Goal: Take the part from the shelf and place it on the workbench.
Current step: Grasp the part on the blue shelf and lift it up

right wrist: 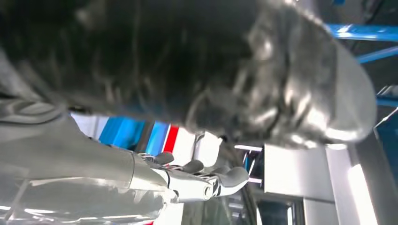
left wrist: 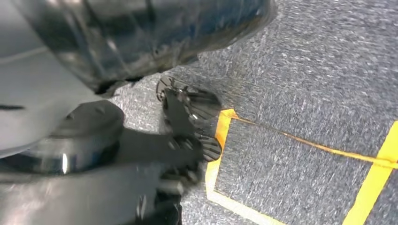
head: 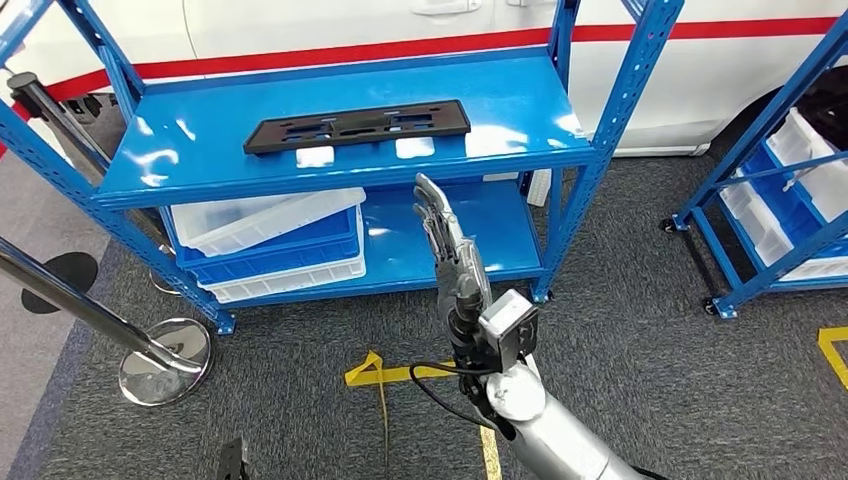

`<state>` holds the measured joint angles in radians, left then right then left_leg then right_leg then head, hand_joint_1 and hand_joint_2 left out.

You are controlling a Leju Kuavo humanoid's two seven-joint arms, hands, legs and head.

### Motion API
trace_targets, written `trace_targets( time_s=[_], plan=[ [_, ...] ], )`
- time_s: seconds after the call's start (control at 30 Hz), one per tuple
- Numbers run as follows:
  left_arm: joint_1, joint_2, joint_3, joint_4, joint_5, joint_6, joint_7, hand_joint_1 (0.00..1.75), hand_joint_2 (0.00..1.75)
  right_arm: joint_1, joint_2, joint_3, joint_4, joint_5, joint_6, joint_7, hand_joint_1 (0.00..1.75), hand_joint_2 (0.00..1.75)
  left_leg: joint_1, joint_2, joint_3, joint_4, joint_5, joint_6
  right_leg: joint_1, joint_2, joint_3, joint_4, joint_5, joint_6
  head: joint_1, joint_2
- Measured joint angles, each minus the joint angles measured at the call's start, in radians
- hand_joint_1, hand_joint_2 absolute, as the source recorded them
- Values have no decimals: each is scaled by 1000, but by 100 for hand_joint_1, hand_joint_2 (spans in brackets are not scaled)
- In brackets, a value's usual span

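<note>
Right hand [head: 452, 245] raised, fingers [head: 437, 215] straight and apart, holding nothing, in front of the shelf [head: 520, 115], well short of the part [head: 357, 126]. Left hand [left wrist: 180, 117]: blurred, finger state cannot be told. The part, a flat black perforated plate, lies on the top level. It looks light, stiff and thin; probably best pinched across its near long edge.

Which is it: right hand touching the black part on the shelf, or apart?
Apart. In the head view the right hand is raised below the shelf's front edge, while the black part lies farther back.
</note>
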<state>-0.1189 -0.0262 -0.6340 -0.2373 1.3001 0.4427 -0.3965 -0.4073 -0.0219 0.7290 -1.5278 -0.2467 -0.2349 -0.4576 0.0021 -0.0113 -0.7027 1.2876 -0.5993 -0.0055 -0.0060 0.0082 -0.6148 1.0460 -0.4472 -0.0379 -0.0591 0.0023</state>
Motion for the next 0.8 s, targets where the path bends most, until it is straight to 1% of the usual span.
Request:
trace_targets(
  time_s=[0.03,0.07,0.13,0.17,0.2,0.23,0.27,0.33,0.37,0.4,0.43,0.5,0.53,0.57,0.6,0.63,0.67,0.7,0.73,0.8],
  plan=[
    [7,0,7,0,5,-2,-2,0,0,-5,5,0,10,-6,7,-5,0,0,-1,0,-18,2,14,3,3,1,10,0,-8,-1,0,0],
    [12,0,12,0,8,-3,-3,0,0,-8,9,0,19,-11,13,-10,0,0,-2,0,-19,-27,44,8,6,2,22,0,-16,-1,0,0],
    [18,0,23,2,13,-4,-4,0,0,-18,18,0,33,-19,26,-19,0,0,-10,1,13,-148,137,27,9,3,45,-2,-32,-1,1,0],
    [19,0,29,3,15,-5,-5,0,0,-25,22,0,40,-22,34,-24,0,0,-16,3,28,-201,168,37,9,2,52,-5,-37,1,3,0],
    [20,0,34,5,14,-5,-5,0,0,-32,27,1,47,-25,45,-27,0,0,-23,4,44,-245,186,46,7,2,55,-9,-40,4,3,0],
    [21,0,38,6,12,-4,-5,0,0,-39,32,2,54,-29,58,-31,0,0,-29,6,51,-267,190,52,5,2,57,-15,-39,8,1,0],
    [22,-1,41,7,7,-4,-4,0,0,-46,38,3,61,-32,72,-36,0,0,-32,6,56,-283,188,56,3,3,59,-20,-36,13,-1,0],
    [28,-5,43,8,-3,1,-2,0,0,-62,50,6,77,-36,97,-45,0,0,-30,7,77,-307,191,61,4,3,67,-25,-36,22,-5,0],
    [30,-8,43,8,-8,4,-1,0,0,-73,54,9,86,-34,104,-50,0,0,-26,7,90,-315,190,62,5,2,61,-8,-41,26,-4,0],
    [30,-10,43,9,-14,8,1,0,0,-84,58,11,96,-32,108,-53,0,0,-22,7,103,-321,188,65,6,2,42,30,-53,30,-3,0],
    [30,-13,44,9,-22,12,6,0,0,-94,60,13,106,-27,109,-55,0,44,-20,6,112,-324,184,67,4,1,8,88,-70,33,-2,0],
    [29,-17,45,10,-45,22,19,0,0,-112,64,16,133,-11,102,-55,0,131,-18,5,126,-323,172,71,-1,1,-75,212,-108,42,0,0],
    [30,-21,45,10,-54,28,25,0,0,-124,65,17,149,3,93,-52,0,175,-18,4,133,-321,164,70,-4,1,-104,242,-114,47,0,0],
    [30,-26,45,10,-61,33,31,0,0,-140,68,17,169,20,80,-45,0,175,-17,4,141,-318,156,68,-6,0,-118,238,-101,51,0,0],
    [31,-32,45,10,-63,38,35,0,0,-162,72,17,192,37,66,-37,0,175,-15,3,150,-314,146,65,-8,0,-115,201,-67,54,0,0],
    [31,-37,45,10,-63,42,37,0,0,-186,75,17,215,52,54,-28,0,175,-13,3,159,-309,135,62,-10,-1,-98,137,-17,55,0,0],
    [31,-41,45,10,-60,44,37,0,0,-208,78,17,236,63,45,-21,0,175,-12,3,166,-302,124,57,-10,-2,-79,74,22,54,0,0],
    [30,-45,45,10,-55,45,37,0,0,-226,81,18,255,70,40,-16,0,175,-12,2,169,-296,115,52,-8,-2,-64,25,42,49,1,0],
    [30,-47,45,11,-47,45,37,0,0,-239,83,18,272,78,36,-12,0,175,-12,2,169,-292,108,46,-6,-3,-55,-3,53,44,1,0],
    [29,-51,47,11,-11,40,37,0,0,-261,90,20,305,102,20,-1,0,175,-12,1,168,-287,99,35,-2,-2,-49,-14,46,30,1,0]
  ],
)
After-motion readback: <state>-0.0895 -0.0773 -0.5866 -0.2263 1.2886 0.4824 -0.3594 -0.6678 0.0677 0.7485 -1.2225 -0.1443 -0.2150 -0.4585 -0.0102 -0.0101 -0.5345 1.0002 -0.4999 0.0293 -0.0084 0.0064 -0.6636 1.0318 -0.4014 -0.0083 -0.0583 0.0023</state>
